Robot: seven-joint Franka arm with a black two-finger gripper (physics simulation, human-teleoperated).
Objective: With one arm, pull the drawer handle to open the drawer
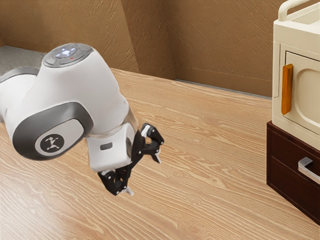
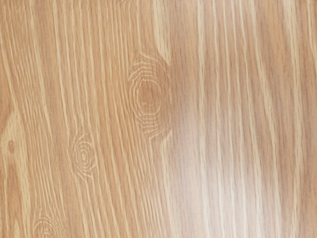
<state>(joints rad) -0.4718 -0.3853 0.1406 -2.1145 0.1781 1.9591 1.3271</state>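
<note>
Silver handle [image 1: 304, 165] on the dark brown drawer [image 1: 287, 181], well apart from the claw [image 1: 144, 175], off toward the exterior view's right. Drawer shut, by the look of its front. Claw released above the bench [image 1: 215, 160], fingers [image 1: 157, 158] spread, nothing between them.

Step in hand, as judged: the approach, barely begun. Carry the claw across with fingers spread, then tilt it from its downward slant to face the drawer front squarely. Roll the wrist to set one finger above the bar, the other below. Ease in until well around the bar, stopping short of the front; too shallow a grip might slip off. Close firmly, then draw straight back along the drawer's own line, without lifting or twisting, to avoid jamming. Mind the upright orange handle [image 1: 286, 89] on the cream cabinet [image 1: 290, 42] above: wrong target, and easy to knock with a high wrist.
</note>
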